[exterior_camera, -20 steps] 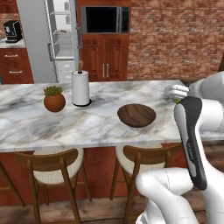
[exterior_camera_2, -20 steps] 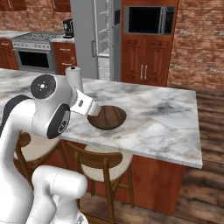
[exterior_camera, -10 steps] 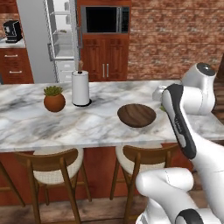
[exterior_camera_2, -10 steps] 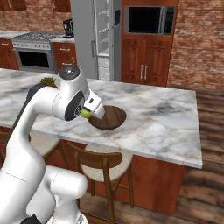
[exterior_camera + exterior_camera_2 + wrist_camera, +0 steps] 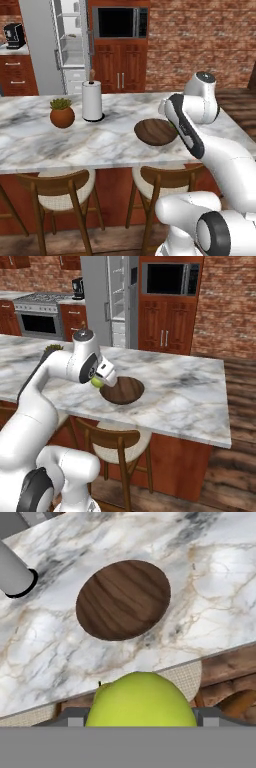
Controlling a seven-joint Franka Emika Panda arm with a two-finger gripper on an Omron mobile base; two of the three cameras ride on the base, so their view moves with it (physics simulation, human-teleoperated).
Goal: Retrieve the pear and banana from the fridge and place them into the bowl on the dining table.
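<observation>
Above the near edge of the dining table, the gripper holds the pear clamped between its jaws. Bowl sits on the marble just beyond, nothing in it. Paper towel roll and potted plant stand further left. Fridge door open behind.

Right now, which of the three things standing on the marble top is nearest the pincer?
The dark wooden bowl. The pincer, shut on the pear, hangs at its near rim; the paper towel roll and potted plant stand farther left.
</observation>
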